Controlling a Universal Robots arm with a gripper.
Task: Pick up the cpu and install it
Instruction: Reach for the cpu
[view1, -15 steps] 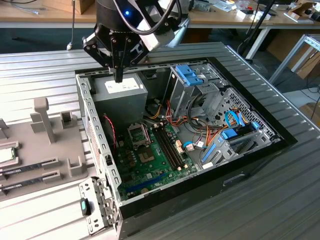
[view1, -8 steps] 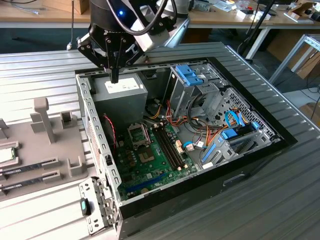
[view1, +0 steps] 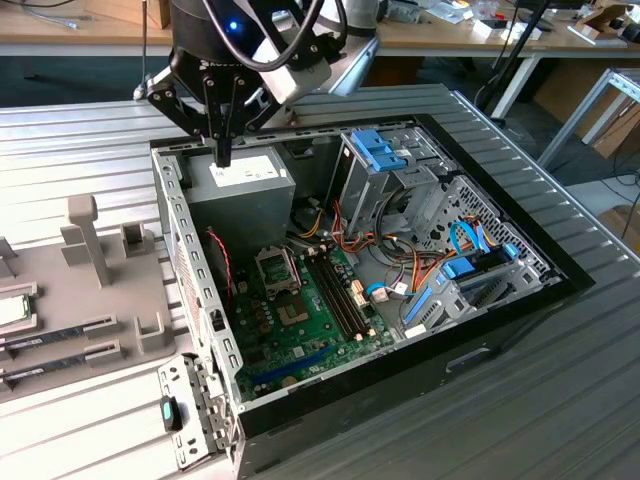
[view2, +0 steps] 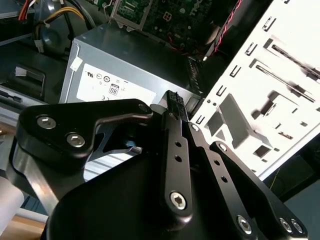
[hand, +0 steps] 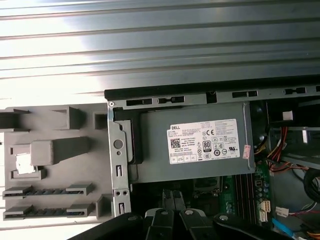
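Jaws of gripper (view1: 223, 160) closed together, empty, over power supply (view1: 250, 195).

Look: the cpu (view1: 10, 311) is showing a silvery square top with a thin green rim, and it is glaring white in the first wrist view (hand: 25, 164).
Pose: it is lying flat, top facing up.
Place: it is sitting in a recess of the gray tray (view1: 50, 270), at the exterior view's left edge, outside the case (view1: 400, 390).

Matt grey metal power supply (hand: 150, 172), white paper label (hand: 207, 141); ribbed bare-metal table (hand: 160, 45), matt grey plastic tray (hand: 55, 150); shiny-topped cpu (view1: 12, 310)
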